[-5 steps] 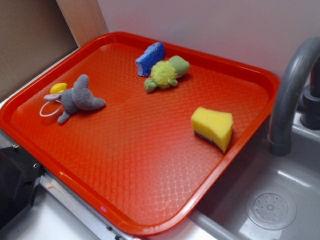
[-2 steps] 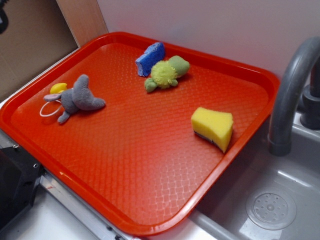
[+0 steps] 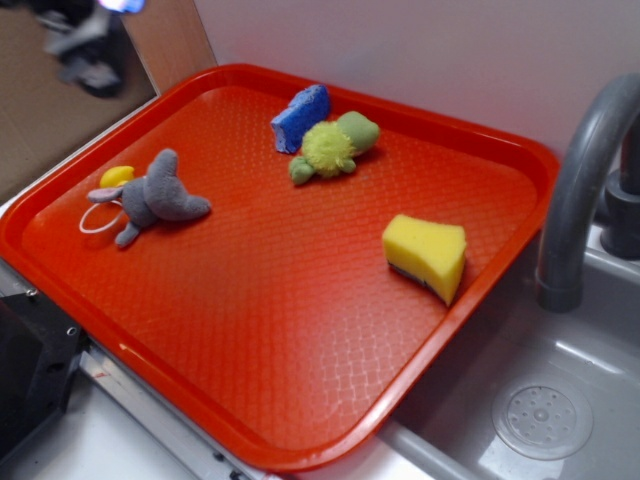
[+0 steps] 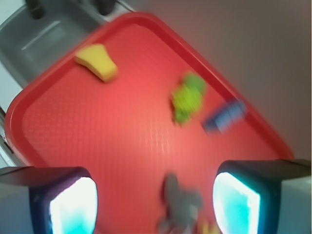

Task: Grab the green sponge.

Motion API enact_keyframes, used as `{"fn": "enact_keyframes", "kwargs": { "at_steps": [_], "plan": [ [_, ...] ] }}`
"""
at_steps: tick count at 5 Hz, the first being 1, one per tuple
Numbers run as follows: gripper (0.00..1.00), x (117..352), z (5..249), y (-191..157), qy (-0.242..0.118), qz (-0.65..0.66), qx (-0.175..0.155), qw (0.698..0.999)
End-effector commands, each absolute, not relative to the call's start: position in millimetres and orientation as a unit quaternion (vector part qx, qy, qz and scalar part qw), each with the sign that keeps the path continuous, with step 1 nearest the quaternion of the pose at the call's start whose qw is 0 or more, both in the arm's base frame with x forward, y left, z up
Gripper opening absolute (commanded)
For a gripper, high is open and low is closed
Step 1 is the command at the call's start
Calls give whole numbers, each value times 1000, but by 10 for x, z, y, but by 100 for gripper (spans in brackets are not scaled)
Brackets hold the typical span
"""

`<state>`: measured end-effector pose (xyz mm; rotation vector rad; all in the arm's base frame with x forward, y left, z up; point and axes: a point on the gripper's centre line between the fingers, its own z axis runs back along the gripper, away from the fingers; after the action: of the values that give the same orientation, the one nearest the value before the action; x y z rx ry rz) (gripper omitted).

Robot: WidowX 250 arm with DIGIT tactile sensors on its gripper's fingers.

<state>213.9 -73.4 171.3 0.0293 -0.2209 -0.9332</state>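
The green sponge is a yellow foam wedge with a dark scouring layer underneath; it lies near the right rim of the red tray. In the wrist view the green sponge shows at the upper left. My gripper is a blurred dark shape high at the upper left, above the tray's far-left corner and far from the sponge. Seen from the wrist, the gripper is open, with nothing between its fingers.
On the tray also lie a blue sponge, a green plush toy with a fuzzy ball and a grey plush elephant. A grey faucet and sink stand right of the tray.
My gripper has come into the exterior view at the upper left, moving right and blurred. Everything on the tray has stayed in place.
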Motion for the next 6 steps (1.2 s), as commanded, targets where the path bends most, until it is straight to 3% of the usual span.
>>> {"fn": "enact_keyframes", "kwargs": {
  "at_steps": [1,2,3,5,6],
  "plan": [
    [100,2420,1352,-1314,-131,-640,-70,754],
    [100,2439,1074,-1593,-92,-720,-94,681],
    [100,2454,851,-1821,-70,-736,-124,661],
    [100,2454,567,-2085,-2,-751,-106,651],
    [100,2424,467,-2204,13,-766,-111,632]
  ]
}}
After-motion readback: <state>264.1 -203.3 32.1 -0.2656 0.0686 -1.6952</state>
